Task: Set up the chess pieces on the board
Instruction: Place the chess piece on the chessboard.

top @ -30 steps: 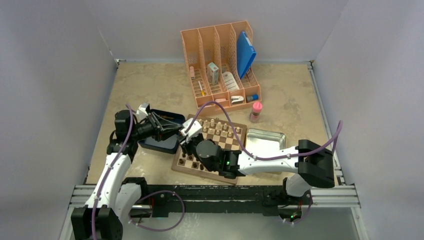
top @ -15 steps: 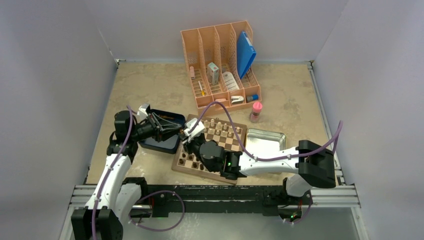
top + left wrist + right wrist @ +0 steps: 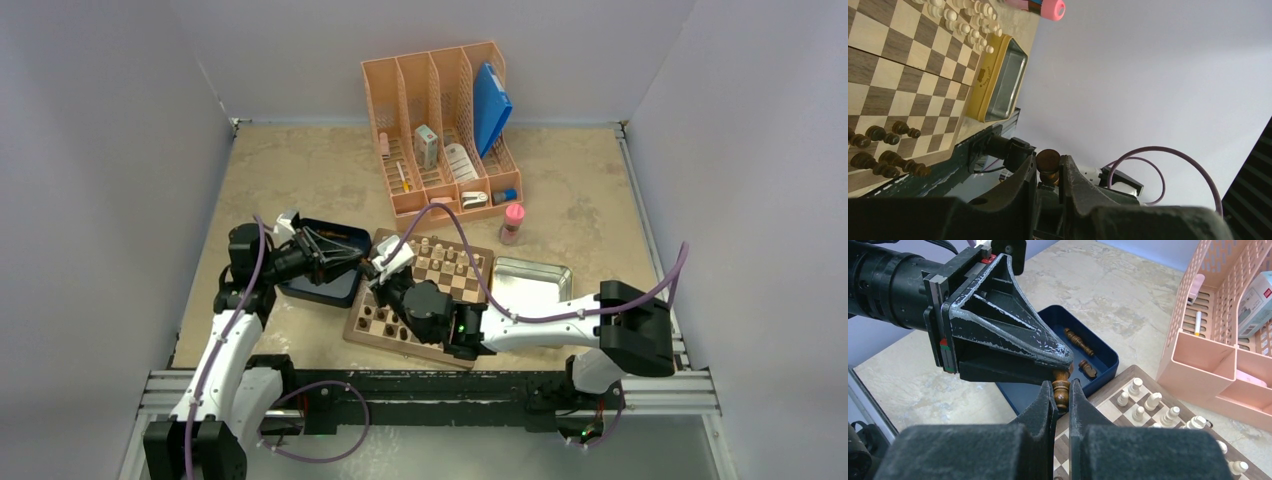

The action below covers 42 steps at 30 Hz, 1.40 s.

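Top view: your left claw (image 3: 352, 262) and right claw (image 3: 380, 268) are meeting tip to tip. The grip is too small to read here. The board (image 3: 375, 340) is sitting under and to the right of the right claw. The blue tray (image 3: 335, 292) is lying under the left claw. The metal tin (image 3: 530, 280) is sitting past the board, well right of both claws. The pink rack (image 3: 440, 130) and pink bottle (image 3: 512, 222) are standing far beyond them.

Left wrist: your left claw (image 3: 1049, 169) is narrow and pinching one dark piece (image 3: 1048, 160), its round end poking out past the fingers (image 3: 1025, 175). The board (image 3: 893, 100) is showing up left of the claw, with dark pieces (image 3: 883, 150) standing near its close rim and pale pieces (image 3: 968, 20) at the far end. The tin (image 3: 1000, 80) is lying beside the board.

Right wrist: your right claw (image 3: 1061, 397) is clamping the same dark piece (image 3: 1061, 392) between nearly touching fingers (image 3: 1040, 412). The left claw (image 3: 1060, 367) is gripping its other end, just above your tips. The tray (image 3: 1108, 367) is sitting right behind the claws, with two loose dark pieces (image 3: 1079, 341) lying in it. The board (image 3: 1128, 372) is lying below and right, carrying pale pieces (image 3: 1143, 405).
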Tool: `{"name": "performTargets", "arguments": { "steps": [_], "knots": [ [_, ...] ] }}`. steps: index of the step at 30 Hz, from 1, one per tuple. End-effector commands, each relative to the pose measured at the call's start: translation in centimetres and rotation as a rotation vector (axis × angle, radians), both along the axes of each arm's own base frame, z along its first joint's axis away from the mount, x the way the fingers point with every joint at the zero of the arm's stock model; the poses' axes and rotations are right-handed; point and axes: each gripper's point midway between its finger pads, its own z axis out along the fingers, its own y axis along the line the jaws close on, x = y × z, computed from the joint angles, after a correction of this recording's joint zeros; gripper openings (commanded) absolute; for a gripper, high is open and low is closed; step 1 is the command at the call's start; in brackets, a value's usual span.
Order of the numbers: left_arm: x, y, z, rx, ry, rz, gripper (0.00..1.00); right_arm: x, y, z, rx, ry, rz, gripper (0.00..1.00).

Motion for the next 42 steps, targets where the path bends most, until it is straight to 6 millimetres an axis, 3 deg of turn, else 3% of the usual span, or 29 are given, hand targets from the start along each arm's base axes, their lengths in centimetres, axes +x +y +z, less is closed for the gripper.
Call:
{"name": "performTargets", "arguments": {
  "steps": [1, 2, 4, 8, 14, 20, 24, 30, 36, 42],
  "knots": [
    [0.3, 0.0, 0.7, -0.018, -0.017, 0.008, 0.20, -0.2, -0.4, 3.5, 0.123, -0.001, 0.002, 0.00],
    [0.4, 0.1, 0.5, -0.015, -0.022, 0.012, 0.30, -0.4, -0.3, 3.4, 0.120, 0.006, 0.010, 0.00],
    [0.7, 0.1, 0.3, -0.010, -0.025, 0.013, 0.40, -0.5, -0.3, 3.2, 0.107, 0.042, 0.013, 0.00],
    [1.8, 0.2, 1.0, 0.081, -0.189, -0.017, 0.48, -0.7, -1.8, 2.2, 0.033, 0.134, -0.010, 0.00],
    [3.8, 1.8, -0.3, 0.354, -0.340, -0.002, 0.57, -2.2, -5.2, 0.4, -0.065, 0.286, 0.016, 0.00],
    [5.3, 4.9, -2.4, 0.691, -0.492, 0.009, 0.63, -5.8, -8.1, -4.6, -0.252, 0.532, 0.066, 0.00],
    [5.8, 7.2, -4.2, 0.854, -0.466, 0.046, 0.65, -8.0, -9.8, -7.5, -0.342, 0.661, 0.078, 0.00],
    [5.9, 7.8, -4.6, 0.894, -0.466, 0.056, 0.72, -9.2, -11.5, -8.9, -0.409, 0.747, 0.058, 0.00],
    [5.3, 8.5, -4.8, 0.941, -0.466, 0.086, 0.85, -10.1, -12.9, -12.3, -0.595, 0.831, 0.036, 0.00],
    [5.2, 9.8, -4.0, 1.005, -0.477, 0.173, 0.96, -9.9, -12.4, -12.3, -0.624, 0.849, 0.040, 0.00]
  ]
}}
